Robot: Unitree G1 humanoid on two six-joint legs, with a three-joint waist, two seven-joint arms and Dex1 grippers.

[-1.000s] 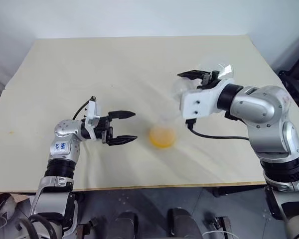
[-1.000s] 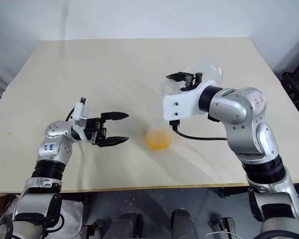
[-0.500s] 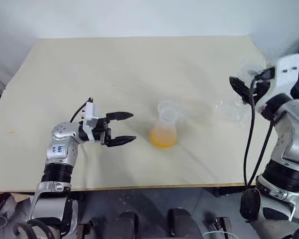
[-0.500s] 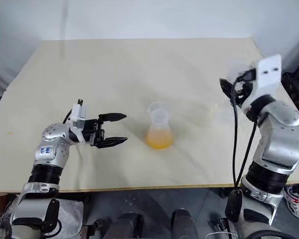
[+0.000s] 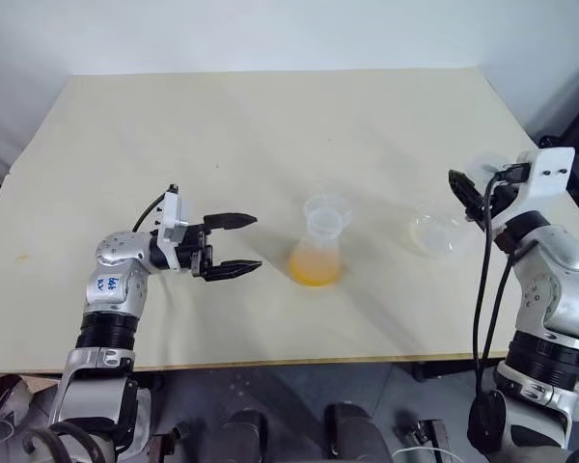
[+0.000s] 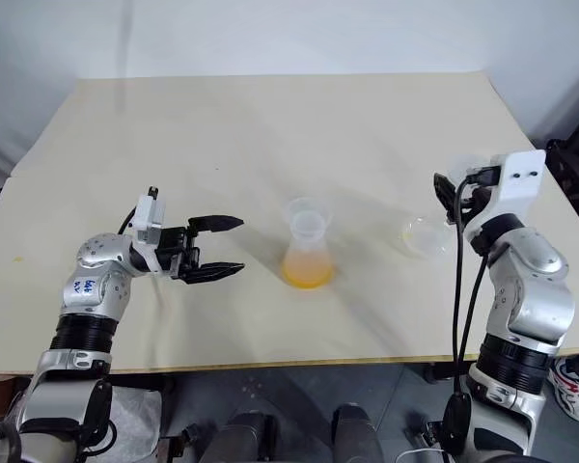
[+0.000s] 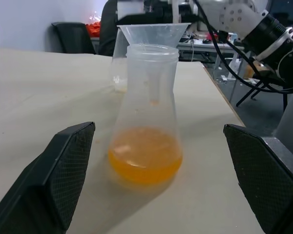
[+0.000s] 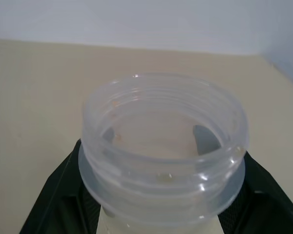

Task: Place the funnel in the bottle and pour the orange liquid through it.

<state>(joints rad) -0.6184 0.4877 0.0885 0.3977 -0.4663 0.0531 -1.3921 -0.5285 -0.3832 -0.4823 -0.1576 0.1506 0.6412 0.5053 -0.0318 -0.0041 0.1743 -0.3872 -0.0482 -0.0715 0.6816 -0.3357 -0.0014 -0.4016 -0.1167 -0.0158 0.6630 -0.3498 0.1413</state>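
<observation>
Two vessels on pale bench (image 5: 270,125). Frosted cone-shaped bottle (image 5: 318,253) upright at centre, neck vertical, orange liquid (image 5: 315,267) pooled in base, clear plastic funnel (image 7: 153,33) seated in neck. Wide clear flask (image 5: 439,231), apparently emptied, pinched at neck by right hand (image 5: 471,198). Left hand (image 5: 234,245) spread, just beside bottle, nearer arm.

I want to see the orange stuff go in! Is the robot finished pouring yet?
Yes. The small clear plastic funnel sits in the frosted cone-shaped bottle, and the orange liquid is inside. The right gripper holds the wider clear flask, seemingly empty. Left: open.
</observation>
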